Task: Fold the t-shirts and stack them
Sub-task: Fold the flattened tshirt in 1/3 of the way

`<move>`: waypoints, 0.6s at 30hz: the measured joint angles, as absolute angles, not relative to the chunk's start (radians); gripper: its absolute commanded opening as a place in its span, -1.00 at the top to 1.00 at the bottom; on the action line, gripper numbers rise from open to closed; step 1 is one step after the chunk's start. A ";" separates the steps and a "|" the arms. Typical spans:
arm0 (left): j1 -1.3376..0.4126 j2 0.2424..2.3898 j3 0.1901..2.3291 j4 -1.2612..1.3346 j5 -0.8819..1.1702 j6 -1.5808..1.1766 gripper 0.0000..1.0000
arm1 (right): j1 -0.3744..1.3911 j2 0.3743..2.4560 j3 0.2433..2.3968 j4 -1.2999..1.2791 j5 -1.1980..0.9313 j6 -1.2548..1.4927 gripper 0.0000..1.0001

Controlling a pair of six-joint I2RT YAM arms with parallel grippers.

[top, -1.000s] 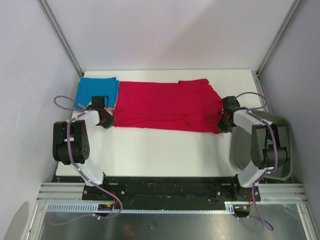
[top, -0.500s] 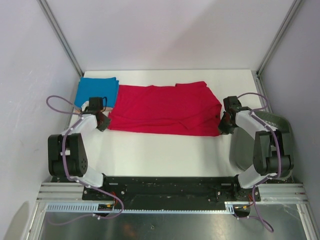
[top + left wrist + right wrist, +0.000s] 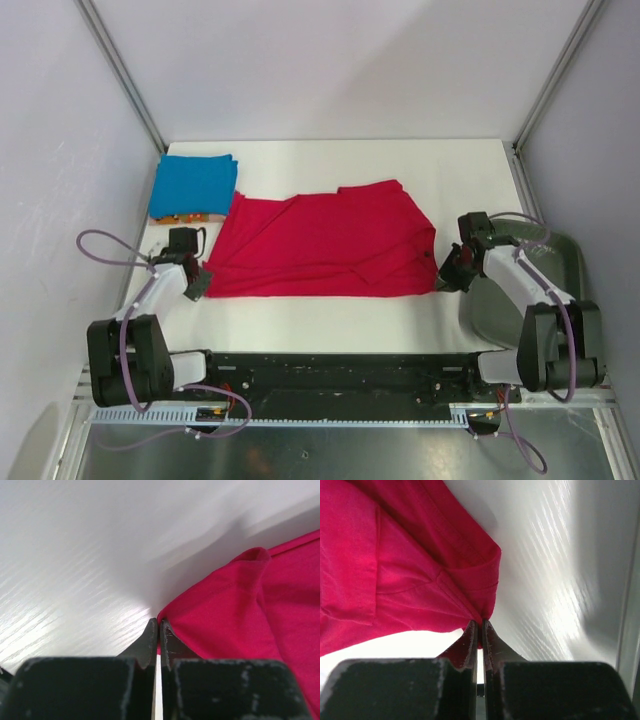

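From the top view, the red t-shirt point(image 3: 320, 245) lies spread across the middle of the white counter point(image 3: 330, 322), wrinkled, with its long side running left to right. Its far edge shows a folded-over flap near the middle. The left pincer point(image 3: 197, 285) sits at the shirt's near left corner, and the right pincer point(image 3: 447, 278) sits at its near right corner. Both touch the cloth's edge. At the far left corner of the counter a folded blue t-shirt point(image 3: 195, 183) rests on top of an orange t-shirt point(image 3: 180, 216), of which only a thin strip shows along the near side. This pile lies just beside the red shirt's left edge. A dark grey bin point(image 3: 492, 315) stands at the right edge of the counter, partly hidden by the right arm.

In the left wrist view, the left pincer is pressed together on a corner of the red cloth, which rises from the fingertips and spreads to the right. A small rolled fold shows at the hem. Bare counter fills the left side.

In the right wrist view, the right pincer pinches a hemmed corner of the red t-shirt. The fabric fans out to the upper left with stitched seams and an overlapping layer visible, and pale counter lies to the right.
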State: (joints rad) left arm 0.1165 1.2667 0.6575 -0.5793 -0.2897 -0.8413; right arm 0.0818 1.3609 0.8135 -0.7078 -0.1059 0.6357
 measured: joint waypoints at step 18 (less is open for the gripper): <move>0.128 1.066 0.519 -0.658 -0.289 -0.892 1.00 | 0.076 0.960 0.698 -0.968 -0.147 0.776 0.77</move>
